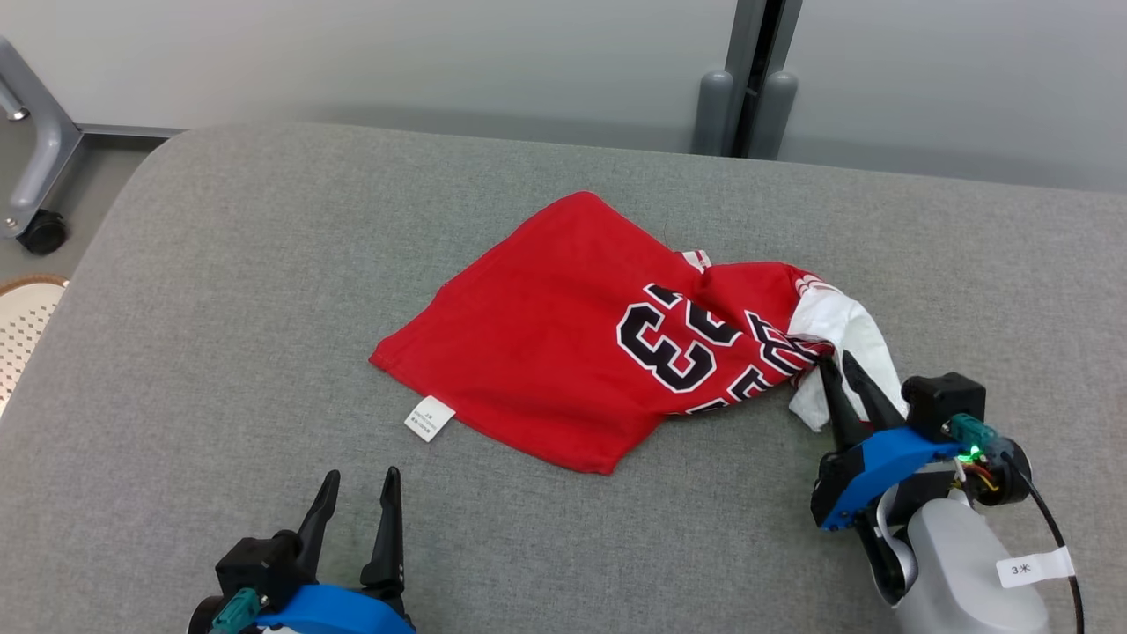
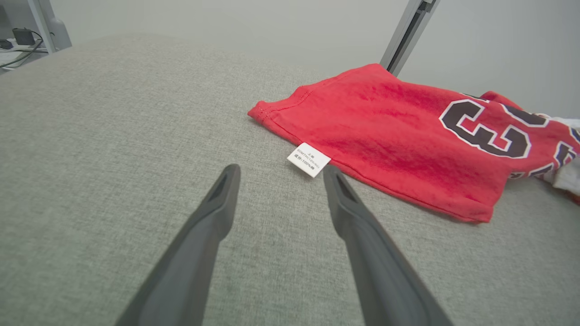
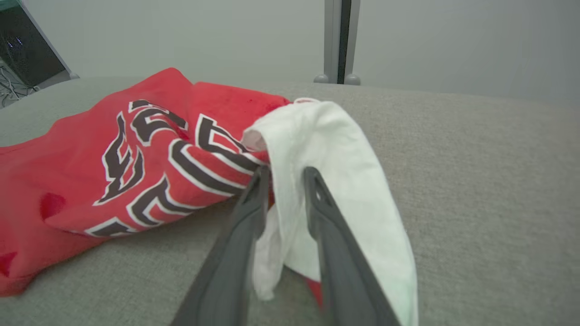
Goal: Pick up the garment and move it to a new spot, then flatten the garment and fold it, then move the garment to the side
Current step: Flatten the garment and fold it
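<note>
At the far left, off the surface, a grey metal leg (image 1: 40,150) ends in a black caster (image 1: 42,233), and below it a pale perforated object (image 1: 26,308) shows at the picture's edge. None of these touch the work.

The left gripper (image 1: 362,475) hovers over bare fabric at the near left, its two dark fingers spread well apart and holding nothing. Just ahead of its fingertips lies a small white care label (image 2: 308,159), sticking out from the near hem.

The garment (image 1: 563,335), a red jersey with black-and-white numerals and lettering, lies rumpled around the middle of the surface. Its left part is fairly flat. Its right part is bunched, with a white section (image 1: 836,330) folded over.

The right gripper (image 1: 836,357) has a fold of that white cloth between its fingers, which stand only a narrow gap apart. Whether they actually pinch it cannot be told. A white tag (image 1: 1030,568) hangs from that arm's cable.

Nothing else lies around the jersey on the grey woven surface (image 1: 220,308), whose far left corner is rounded. Behind it are a pale wall and a grey upright post (image 1: 748,79).
</note>
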Tool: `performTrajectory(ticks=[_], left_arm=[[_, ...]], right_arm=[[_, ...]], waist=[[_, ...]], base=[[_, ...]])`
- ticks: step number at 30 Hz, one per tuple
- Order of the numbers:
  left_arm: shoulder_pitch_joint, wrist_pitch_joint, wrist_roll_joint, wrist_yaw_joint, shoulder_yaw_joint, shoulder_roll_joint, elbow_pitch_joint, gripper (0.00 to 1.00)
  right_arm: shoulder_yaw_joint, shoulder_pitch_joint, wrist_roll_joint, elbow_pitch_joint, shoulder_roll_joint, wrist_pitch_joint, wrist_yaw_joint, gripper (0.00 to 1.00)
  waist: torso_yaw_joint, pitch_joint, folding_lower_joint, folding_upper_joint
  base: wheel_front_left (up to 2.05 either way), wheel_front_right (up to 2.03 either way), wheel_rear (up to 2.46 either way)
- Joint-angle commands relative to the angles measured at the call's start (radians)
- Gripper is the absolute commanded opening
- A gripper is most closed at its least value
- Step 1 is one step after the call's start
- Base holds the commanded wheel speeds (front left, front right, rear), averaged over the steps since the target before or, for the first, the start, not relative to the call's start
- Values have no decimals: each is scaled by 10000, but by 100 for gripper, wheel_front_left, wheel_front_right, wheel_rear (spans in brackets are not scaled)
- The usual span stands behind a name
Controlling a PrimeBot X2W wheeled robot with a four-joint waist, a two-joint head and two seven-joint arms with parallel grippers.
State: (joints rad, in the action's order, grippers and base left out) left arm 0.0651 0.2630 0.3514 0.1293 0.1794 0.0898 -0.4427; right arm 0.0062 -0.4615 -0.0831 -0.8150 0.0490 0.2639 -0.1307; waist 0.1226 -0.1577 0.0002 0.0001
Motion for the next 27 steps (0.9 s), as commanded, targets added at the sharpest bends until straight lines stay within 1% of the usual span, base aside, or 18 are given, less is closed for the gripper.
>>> performTrajectory(ticks=[1,6,10,11,12,13,14,15,19,22,27], left_arm=[[157,25,50,25,26,-10,-28,100],[73,23,62,25,104,-52,-61,100],[-124,23,60,26,48,-79,-103,100],[-124,23,60,26,48,-79,-103,100],[-175,23,63,26,33,-88,-112,100],[-242,23,52,26,28,-107,-132,100],[-242,23,52,26,28,-107,-132,100],[-416,23,32,26,-8,-124,-182,100],[-635,23,0,26,-109,-165,-218,100],[-856,23,-55,26,-229,-189,-259,100],[-1016,24,-101,26,-313,-210,-319,100]], right_arm=[[0,-153,-75,276,37,4,0,0],[87,-130,-380,1409,35,4,0,0],[479,-327,-666,2655,32,4,0,0],[479,-327,-666,2655,32,4,0,0],[625,-382,-789,2978,32,5,0,0],[1021,-507,-1056,3585,32,5,0,0],[1021,-507,-1056,3585,32,5,0,0],[1762,-735,-1579,4411,30,4,0,0],[2773,-1067,-2262,5308,35,4,0,0],[3436,-1550,-2585,5754,37,4,0,0],[3720,-2480,-2896,5821,35,4,0,0]], waist=[[-60,70,-2,-1],[-274,435,-2,-1],[-486,798,-2,-1],[-486,798,-2,-1],[-524,890,-2,-1],[-590,1066,-2,-1],[-590,1066,-2,-1],[-638,1346,-2,-1],[-598,1667,-2,-1],[-509,1873,-2,-1],[-396,1985,-2,-1]], base=[[0,0,0],[0,0,0],[0,0,0],[0,0,0],[0,0,0],[0,0,0],[0,0,0],[0,0,0],[0,0,0],[0,0,0],[0,0,0]])
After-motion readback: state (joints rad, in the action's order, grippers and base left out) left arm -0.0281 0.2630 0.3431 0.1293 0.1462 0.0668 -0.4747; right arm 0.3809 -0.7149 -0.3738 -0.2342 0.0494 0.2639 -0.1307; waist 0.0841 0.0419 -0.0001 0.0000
